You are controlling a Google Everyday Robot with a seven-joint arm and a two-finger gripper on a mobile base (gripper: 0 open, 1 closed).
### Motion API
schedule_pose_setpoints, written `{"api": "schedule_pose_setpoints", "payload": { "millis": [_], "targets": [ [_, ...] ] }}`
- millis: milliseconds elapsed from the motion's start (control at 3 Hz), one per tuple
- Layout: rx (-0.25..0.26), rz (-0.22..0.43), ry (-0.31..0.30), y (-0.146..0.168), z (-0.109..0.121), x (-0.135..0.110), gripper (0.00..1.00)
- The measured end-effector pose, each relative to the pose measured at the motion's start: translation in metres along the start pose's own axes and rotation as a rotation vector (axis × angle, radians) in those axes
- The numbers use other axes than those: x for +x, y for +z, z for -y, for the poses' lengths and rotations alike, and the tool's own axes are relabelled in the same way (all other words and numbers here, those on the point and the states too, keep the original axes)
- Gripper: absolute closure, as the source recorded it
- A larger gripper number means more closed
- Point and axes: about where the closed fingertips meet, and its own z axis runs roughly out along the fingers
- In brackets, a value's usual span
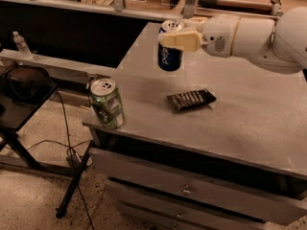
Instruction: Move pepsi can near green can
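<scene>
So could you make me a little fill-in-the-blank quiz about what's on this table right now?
1. The claw grips the pepsi can near its ____.
2. The green can stands ____ at a corner of the table.
3. The dark packet lies on the table, touching ____ can.
Missing words: top; upright; neither.

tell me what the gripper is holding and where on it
The gripper, above the far part of the table, holds the pepsi can, jaws shut around its upper part just under the rim.
</scene>
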Motion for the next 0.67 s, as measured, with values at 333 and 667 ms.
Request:
{"api": "schedule_pose_setpoints", "payload": {
  "millis": [333,667],
  "targets": [
    [-0.12,-0.01,0.056,-0.005,-0.041,0.007,1.0],
    [-0.157,0.003,0.088,-0.021,-0.059,0.004,1.0]
  ]
}}
